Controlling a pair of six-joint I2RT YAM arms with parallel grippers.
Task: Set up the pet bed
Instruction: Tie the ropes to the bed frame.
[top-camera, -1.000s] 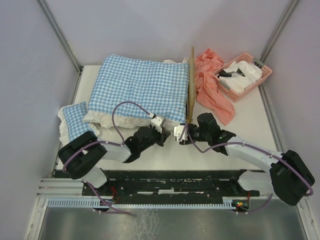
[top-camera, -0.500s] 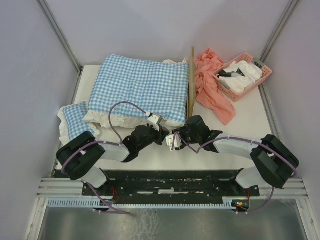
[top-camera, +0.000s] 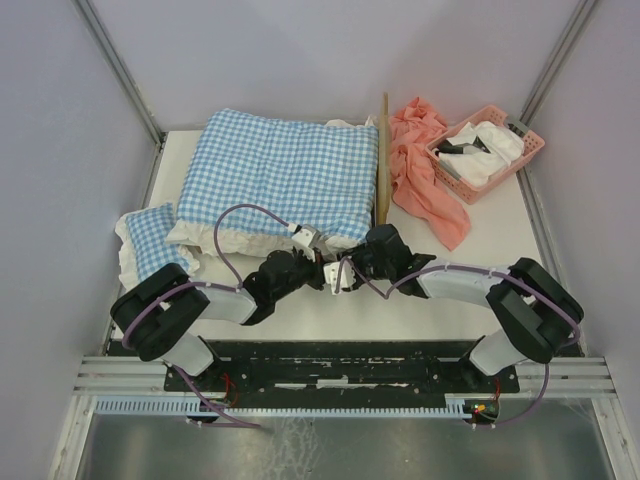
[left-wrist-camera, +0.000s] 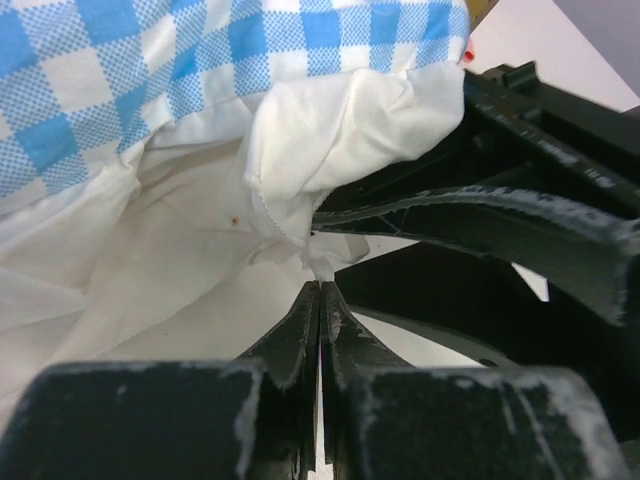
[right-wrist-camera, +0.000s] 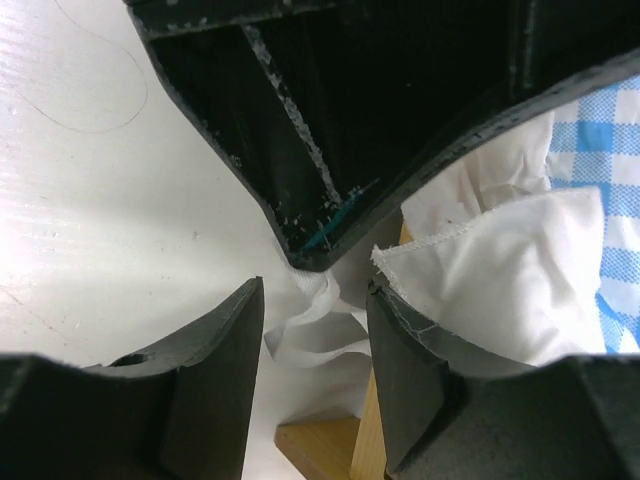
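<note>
**At the near edge of the blue-and-white checked cushion (top-camera: 285, 175)**

Leftmost, my left gripper (left-wrist-camera: 320, 292) has its fingers pressed together, tips touching the cushion's white frill (left-wrist-camera: 340, 130); I cannot tell whether cloth is caught. Facing it, my right gripper (right-wrist-camera: 315, 310) stands with fingers apart around a fold of frill. Further right, the light-wood pet bed frame (top-camera: 382, 170) shows one rail against the cushion's right edge.

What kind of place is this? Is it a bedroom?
Probably not; it looks like a robot test booth: plain walls with metal posts, a white table, and two robot arms bolted to a rail.
</note>
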